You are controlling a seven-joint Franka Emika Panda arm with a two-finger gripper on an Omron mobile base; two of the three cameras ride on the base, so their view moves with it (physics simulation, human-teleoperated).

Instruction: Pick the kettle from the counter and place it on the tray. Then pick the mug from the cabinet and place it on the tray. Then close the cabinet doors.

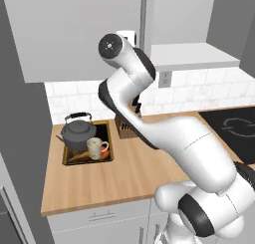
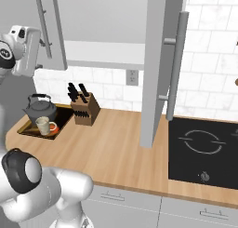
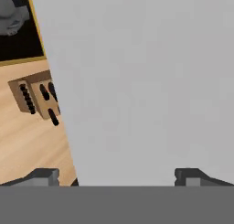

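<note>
The claw (image 3: 117, 176) is up at cabinet height, fingers spread wide and pinching nothing; its two tips (image 3: 42, 176) stand well apart at the bottom of the hand view, and right in front of them is the flat grey face of a cabinet door (image 3: 146, 81); past the door's edge, far below, lie the knife block (image 3: 34, 97) and the counter (image 3: 27, 145). From the right base view the hand (image 2: 25, 48) sits high, close beside the left door (image 2: 51, 27), which hangs ajar; the right door (image 2: 155, 64) swings well out over the worktop, bar handle (image 2: 175, 66) facing us. Down on the tray (image 1: 107, 156) the kettle (image 1: 78, 132) is already seated, and the mug (image 1: 95, 148) stands just beside it; so both placements look done, and the step in hand is closing the doors. Next, I'd say, the claw needs to press on that near door and sweep it shut; then cross over for the far one, which is the longer swing.
</note>
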